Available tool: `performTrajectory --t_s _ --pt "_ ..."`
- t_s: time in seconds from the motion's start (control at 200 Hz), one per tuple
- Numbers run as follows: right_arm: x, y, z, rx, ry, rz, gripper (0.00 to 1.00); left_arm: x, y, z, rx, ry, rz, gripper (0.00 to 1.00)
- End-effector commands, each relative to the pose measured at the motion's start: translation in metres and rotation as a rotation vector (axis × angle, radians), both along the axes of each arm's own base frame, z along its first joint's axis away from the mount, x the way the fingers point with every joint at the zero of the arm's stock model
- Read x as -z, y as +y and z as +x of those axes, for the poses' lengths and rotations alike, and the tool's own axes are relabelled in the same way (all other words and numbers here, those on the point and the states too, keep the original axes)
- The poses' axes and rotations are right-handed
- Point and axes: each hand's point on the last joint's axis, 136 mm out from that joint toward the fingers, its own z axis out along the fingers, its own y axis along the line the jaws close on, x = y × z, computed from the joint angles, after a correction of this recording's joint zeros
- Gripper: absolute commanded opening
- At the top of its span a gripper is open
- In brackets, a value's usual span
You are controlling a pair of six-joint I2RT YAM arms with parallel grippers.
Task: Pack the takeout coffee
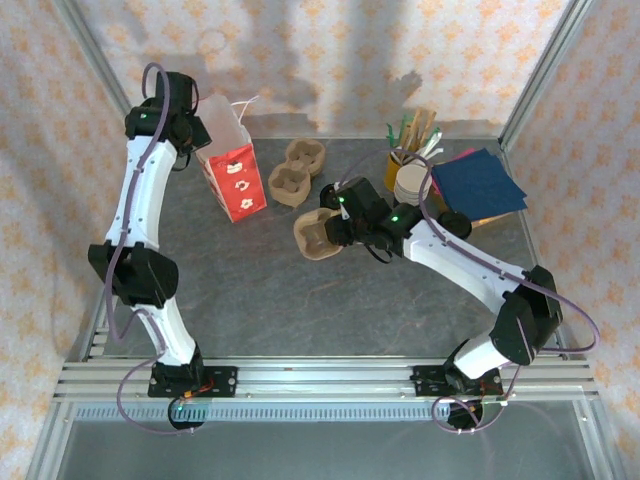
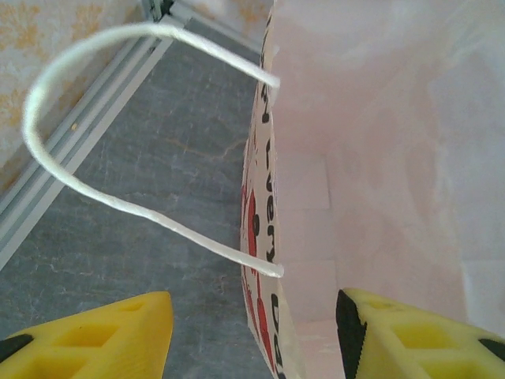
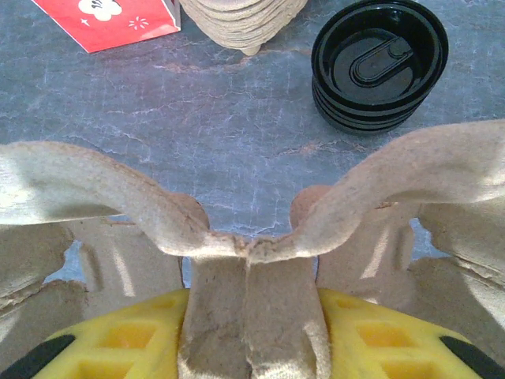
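My right gripper (image 3: 252,316) is clamped on the centre ridge of a moulded pulp cup carrier (image 3: 102,189), one yellow finger pressed against each side of it. In the top view the carrier sits at mid-table, just in front of the arm's wrist.

For the takeout coffee (image 3: 379,59) I see a stack of loose black lids standing on the grey table (image 3: 197,118) just beyond the carrier, to its right and apart from it. From this angle I get the top lid and dark ridged sides only, with no cup body under them. Next to it is a stack of spare carriers (image 3: 241,20), and further left the red base of the paper bag (image 3: 110,20).

My left gripper (image 2: 254,316) is wide open over the bag's mouth. The fingers straddle the printed wall, one outside above the table and one inside the bag, and I cannot tell whether the inside one touches the paper. The white string handle (image 2: 268,268) loops outward on the outer side.

At the back right I see a stack of white cups (image 1: 410,185) and blue napkins (image 1: 480,180).
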Motion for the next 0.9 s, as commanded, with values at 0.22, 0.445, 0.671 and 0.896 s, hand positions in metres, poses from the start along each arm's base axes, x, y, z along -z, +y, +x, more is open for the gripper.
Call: performTrajectory --t_s 0.22,0.445,0.671,0.896 --pt "-0.012 -0.007 -0.011 0.003 -0.006 0.013 0.4 0.021 0.003 0.011 0.019 0.105 0.056 0.53" --pt "-0.013 -0.008 -0.011 0.003 -0.009 0.016 0.39 0.03 0.003 0.017 0.025 0.118 0.065 0.34" --pt "-0.014 -0.007 -0.013 -0.005 -0.001 0.013 0.38 0.021 0.001 0.02 0.052 0.085 0.066 0.19" --pt "-0.021 -0.007 -0.013 -0.012 -0.008 0.019 0.37 0.006 -0.013 0.005 0.107 0.03 0.078 0.07"
